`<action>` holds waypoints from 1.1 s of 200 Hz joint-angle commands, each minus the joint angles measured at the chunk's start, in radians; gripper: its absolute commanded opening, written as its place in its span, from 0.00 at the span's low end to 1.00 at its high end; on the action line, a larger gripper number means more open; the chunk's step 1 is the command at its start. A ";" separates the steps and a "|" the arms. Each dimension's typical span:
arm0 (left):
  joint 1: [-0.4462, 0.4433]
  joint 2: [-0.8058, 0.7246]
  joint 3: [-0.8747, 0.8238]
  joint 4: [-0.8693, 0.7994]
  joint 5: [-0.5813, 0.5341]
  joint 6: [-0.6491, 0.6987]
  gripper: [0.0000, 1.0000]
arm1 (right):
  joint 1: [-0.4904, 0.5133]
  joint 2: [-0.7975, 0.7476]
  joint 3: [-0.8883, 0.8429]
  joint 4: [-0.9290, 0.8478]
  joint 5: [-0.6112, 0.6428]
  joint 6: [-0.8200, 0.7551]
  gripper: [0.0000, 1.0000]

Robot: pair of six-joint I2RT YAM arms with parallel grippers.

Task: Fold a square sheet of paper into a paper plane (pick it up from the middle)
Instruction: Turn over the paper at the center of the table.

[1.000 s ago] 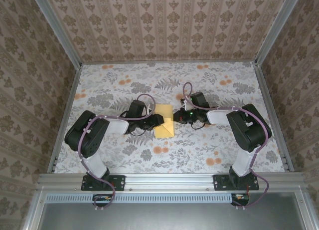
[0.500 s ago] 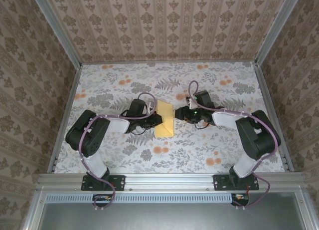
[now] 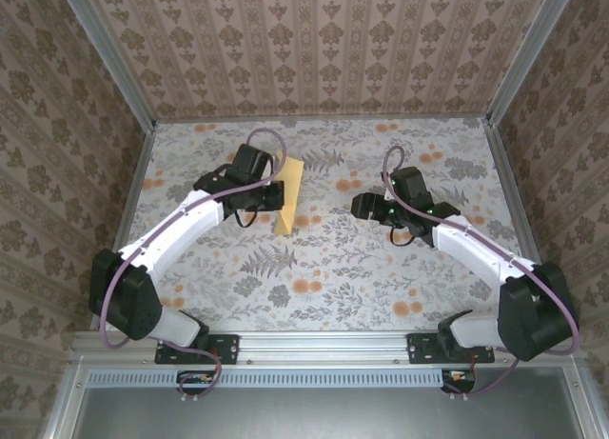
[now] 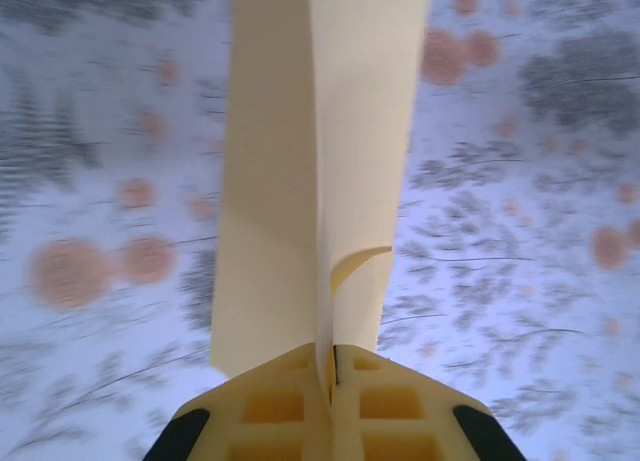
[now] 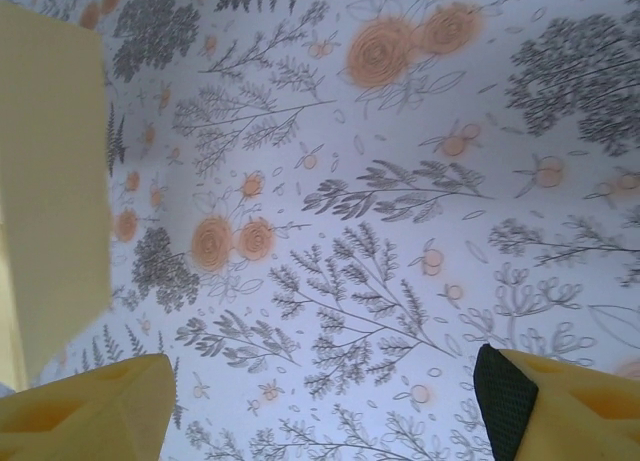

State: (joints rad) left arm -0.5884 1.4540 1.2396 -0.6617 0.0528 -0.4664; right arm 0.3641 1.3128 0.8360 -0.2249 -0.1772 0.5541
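At the near edge the 2 arm bases sit on a metal rail point(image 3: 314, 344), L one on the left, R one on the right. The L arm point(image 3: 181, 234) reaches up & over to the middle-left of the table point(image 3: 333, 268), which has a cloth w/ grey leaves & orange flowers. The R arm point(image 3: 476, 244) bends in from the right side. The L gripper point(image 3: 276, 197) is squeezed tight on the yellow paper point(image 3: 289, 193). In the L wrist cam the L gripper point(image 4: 333, 381) has its 2 yellow fingers point(image 4: 270, 406) pressed together, w/ the near end of the paper point(image 4: 300, 161) pinched btw them. The paper is folded long & thin, w/ a crease down the middle & a small curled flap near the fingers. It sticks out away from the gripper, over the cloth; can't tell if its far end touches the cloth. From above it looks like a thin strip, leaning a bit, far end pointing to the back wall. The R gripper point(image 3: 360, 207) is well apart from the paper, off to its right, jaws wide open & free. In the R wrist cam its fingers point(image 5: 90, 411) are spread wide w/ flowery cloth seen btw them, & the paper point(image 5: 50, 181) stands at the left side, not touching them. Far back & on both sides are walls point(image 3: 314, 49) w/ a brown leafy pattern.
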 commanded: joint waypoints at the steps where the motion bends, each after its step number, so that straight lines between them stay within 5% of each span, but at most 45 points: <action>1: -0.028 0.037 0.089 -0.311 -0.306 0.100 0.05 | -0.005 -0.028 0.002 -0.076 0.086 -0.016 0.82; 40: -0.110 0.233 0.219 -0.462 -0.620 0.071 0.05 | -0.007 -0.038 -0.015 -0.093 0.109 -0.012 0.83; 84: -0.205 0.509 0.331 -0.534 -0.760 0.013 0.05 | -0.022 -0.045 -0.027 -0.119 0.136 -0.005 0.83; 136: -0.312 0.713 0.420 -0.535 -0.713 -0.018 0.06 | -0.038 -0.059 -0.052 -0.131 0.140 -0.002 0.83; 220: -0.353 0.715 0.399 -0.369 -0.470 0.000 0.20 | -0.057 -0.053 -0.073 -0.133 0.136 0.021 0.83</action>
State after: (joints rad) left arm -0.9417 2.1830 1.6283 -1.0813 -0.5095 -0.4637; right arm 0.3176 1.2751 0.7761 -0.3267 -0.0586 0.5568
